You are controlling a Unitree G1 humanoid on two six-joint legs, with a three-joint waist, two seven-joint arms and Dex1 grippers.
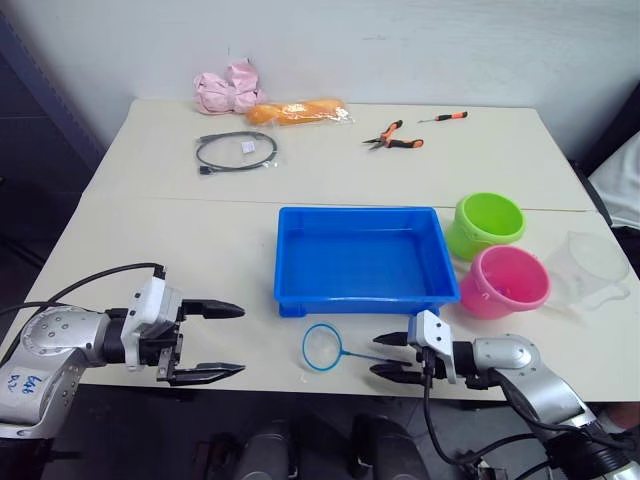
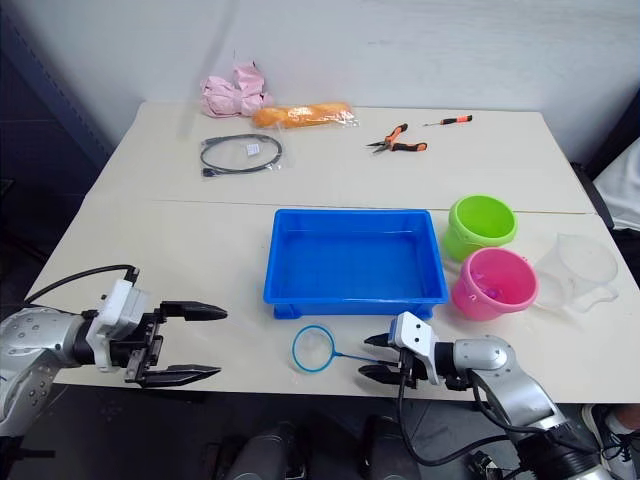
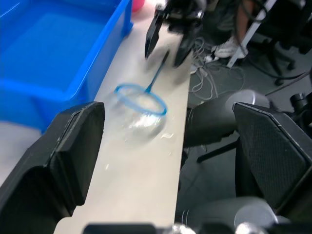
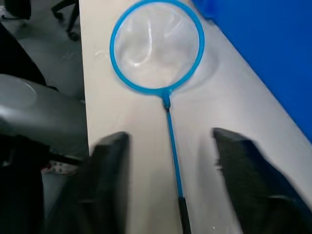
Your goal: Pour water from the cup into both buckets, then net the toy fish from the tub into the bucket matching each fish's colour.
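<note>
Left gripper jaws spread wide, right gripper jaws parted

Even, bright overhead light; soft short shadows lie under the shallow bright blue plastic tub. Both wrist views are blurred, the black gripper fingers most out of focus.

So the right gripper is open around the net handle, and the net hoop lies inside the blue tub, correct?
Not quite. The right gripper is open around the handle, but the net lies on the table in front of the tub, as the left eye view shows.
</note>
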